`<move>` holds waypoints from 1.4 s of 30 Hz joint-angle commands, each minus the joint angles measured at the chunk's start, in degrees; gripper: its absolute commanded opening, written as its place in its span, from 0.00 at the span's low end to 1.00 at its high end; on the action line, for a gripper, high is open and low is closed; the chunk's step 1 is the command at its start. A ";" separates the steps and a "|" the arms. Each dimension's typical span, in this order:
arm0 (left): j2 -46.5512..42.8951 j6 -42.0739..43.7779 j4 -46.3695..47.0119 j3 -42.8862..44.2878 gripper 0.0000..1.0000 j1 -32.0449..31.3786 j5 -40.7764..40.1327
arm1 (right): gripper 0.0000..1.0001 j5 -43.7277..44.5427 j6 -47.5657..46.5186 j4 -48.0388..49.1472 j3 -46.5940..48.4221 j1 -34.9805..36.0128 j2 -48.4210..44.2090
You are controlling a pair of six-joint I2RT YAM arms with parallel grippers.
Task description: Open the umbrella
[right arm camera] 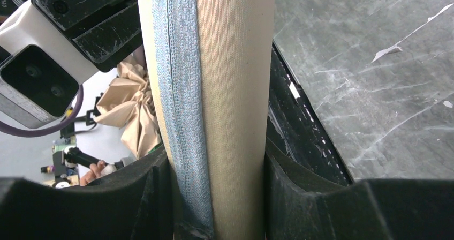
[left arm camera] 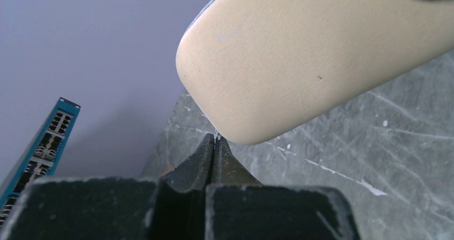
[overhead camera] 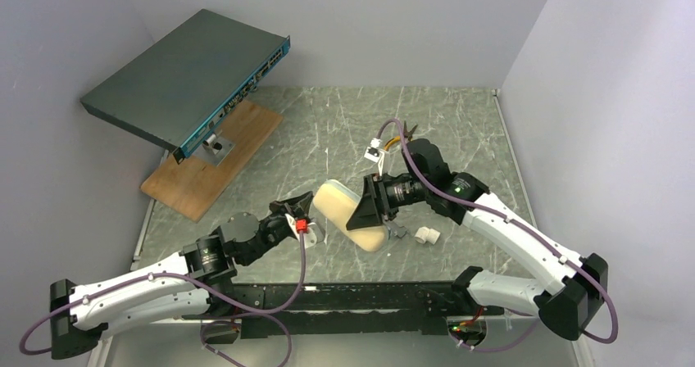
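The umbrella itself is out of sight. A beige oblong clamshell case (overhead camera: 340,203) with a blue-grey zipper seam (right arm camera: 179,90) is held up above mid-table. My right gripper (overhead camera: 366,211) is shut across its middle, and the case (right arm camera: 235,90) fills the gap between both pads of that gripper (right arm camera: 214,170). My left gripper (overhead camera: 315,227) is shut, and its tips (left arm camera: 216,141) touch the rounded end of the case (left arm camera: 300,58). A tiny pale glint sits right at the tips; I cannot tell whether it is pinched.
A dark network switch (overhead camera: 188,76) leans on a wooden board (overhead camera: 213,158) at the back left. A small white fitting (overhead camera: 426,236) lies on the marbled table (overhead camera: 459,129) just right of the case. Grey walls close in left, back and right.
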 commanded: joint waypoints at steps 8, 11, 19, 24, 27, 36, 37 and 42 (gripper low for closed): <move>-1.75 7.91 -0.08 3.91 0.00 6.18 0.52 | 0.00 -0.48 -2.41 -6.21 0.95 1.75 2.18; -1.63 8.82 -0.85 4.43 0.00 7.18 2.53 | 0.00 -0.13 -3.60 -7.33 1.10 2.08 3.14; -0.48 10.86 -4.47 7.98 0.00 8.81 5.88 | 0.00 0.72 -4.90 -8.51 1.32 3.53 5.08; 1.03 13.06 -5.74 9.58 0.00 9.46 6.31 | 0.00 1.52 -5.69 -9.37 1.59 4.21 6.06; 1.50 13.94 -6.85 10.52 0.00 9.68 7.20 | 0.00 1.83 -6.37 -9.93 2.03 4.54 7.10; 2.51 17.76 -10.95 14.33 0.00 11.01 9.53 | 0.00 2.91 -9.56 -13.57 3.93 5.21 10.63; 3.05 18.29 -11.49 14.80 0.00 10.98 9.57 | 0.00 3.05 -9.89 -13.91 4.08 5.21 10.96; 5.89 21.23 -14.77 17.70 0.00 11.07 9.48 | 0.00 2.71 -10.55 -14.54 4.54 5.46 12.50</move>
